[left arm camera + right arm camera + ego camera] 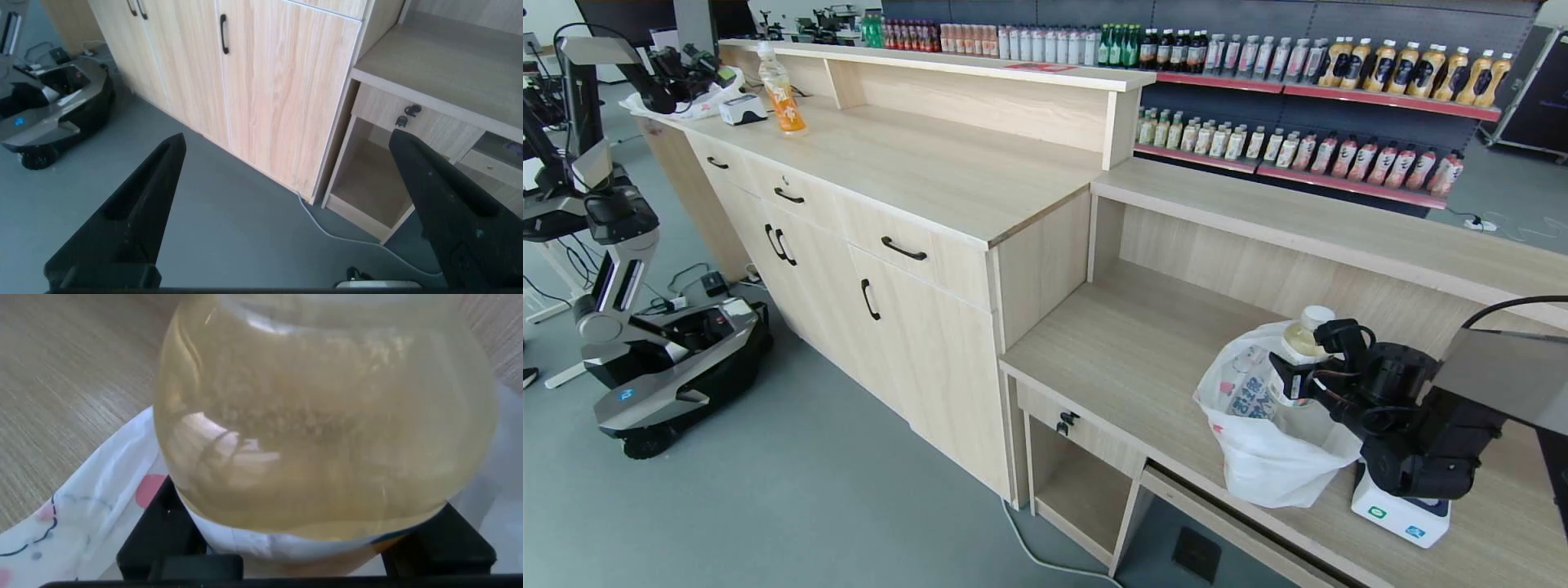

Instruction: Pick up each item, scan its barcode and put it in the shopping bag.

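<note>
L gripper (286,147): two black tapered fingers spread wide, nothing between them, over grey floor in front of the light wood-grain cabinet (278,73).

Far left of the head view, a second grey-and-black wheeled robot (645,367) stands on the floor. On the tall counter (915,163), pale laminate w/ wood grain: a crumpled white plastic bag (698,102), a small white scanner box (742,109), then an upright orange-drink bottle (782,88) w/ a printed label, writing too small to read. Cabinet front below has black bar handles (903,249). Behind, dark shelving w/ red edge strips (1347,186) carries rows of drink bottles; labels not legible.

Right of that, the lower desk (1127,351), same wood-grain finish. The shopping bag (1258,457) sits on it: thin white crinkled plastic w/ blue and red print, mouth open. The bottle (1298,347), clear plastic, rounded, pale yellow drink, white cap and white label, is held at the bag's mouth, slightly tilted; can't tell if its base is inside. R gripper (1307,367), black, is clamped on the bottle's body; the right wrist view shows its fingers (163,535) pressed to both sides. Just beneath the wrist, a white boxy scanner (1401,514) w/ green and blue square stickers rests on the desk, touching the bag.
</note>
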### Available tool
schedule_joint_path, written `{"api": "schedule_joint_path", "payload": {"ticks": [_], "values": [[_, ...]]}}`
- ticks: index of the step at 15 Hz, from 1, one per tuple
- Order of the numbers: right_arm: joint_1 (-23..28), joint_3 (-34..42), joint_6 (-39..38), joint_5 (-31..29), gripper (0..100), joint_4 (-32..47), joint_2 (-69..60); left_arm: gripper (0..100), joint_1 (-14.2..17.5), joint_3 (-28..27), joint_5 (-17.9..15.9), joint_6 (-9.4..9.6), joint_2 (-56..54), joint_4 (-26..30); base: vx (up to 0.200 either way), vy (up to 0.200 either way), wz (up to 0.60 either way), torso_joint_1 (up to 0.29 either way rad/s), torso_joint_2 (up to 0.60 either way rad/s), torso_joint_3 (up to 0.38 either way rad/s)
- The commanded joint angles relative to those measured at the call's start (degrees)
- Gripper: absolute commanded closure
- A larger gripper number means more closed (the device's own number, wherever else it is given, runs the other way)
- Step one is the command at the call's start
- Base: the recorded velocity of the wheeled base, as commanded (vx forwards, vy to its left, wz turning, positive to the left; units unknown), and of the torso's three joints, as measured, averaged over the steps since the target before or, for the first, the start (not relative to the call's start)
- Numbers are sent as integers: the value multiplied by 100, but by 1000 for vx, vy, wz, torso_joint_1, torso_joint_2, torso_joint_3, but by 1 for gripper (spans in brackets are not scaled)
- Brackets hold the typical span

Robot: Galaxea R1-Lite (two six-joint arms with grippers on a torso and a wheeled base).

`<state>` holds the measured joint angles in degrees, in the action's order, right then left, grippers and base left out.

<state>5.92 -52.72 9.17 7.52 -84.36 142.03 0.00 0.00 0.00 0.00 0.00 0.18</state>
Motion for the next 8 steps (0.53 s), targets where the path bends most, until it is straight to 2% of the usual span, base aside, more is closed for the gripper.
{"api": "schedule_joint_path", "payload": {"ticks": [1, 8], "values": [[-12, -238, -55, -5, 100, -10, 299, 0, 0, 0, 0, 0, 0, -1, 0, 0, 0, 0, 0, 0], [-21, -555, -82, -5, 100, -107, 791, 0, 0, 0, 0, 0, 0, -1, 0, 0, 0, 0, 0, 0]]}}
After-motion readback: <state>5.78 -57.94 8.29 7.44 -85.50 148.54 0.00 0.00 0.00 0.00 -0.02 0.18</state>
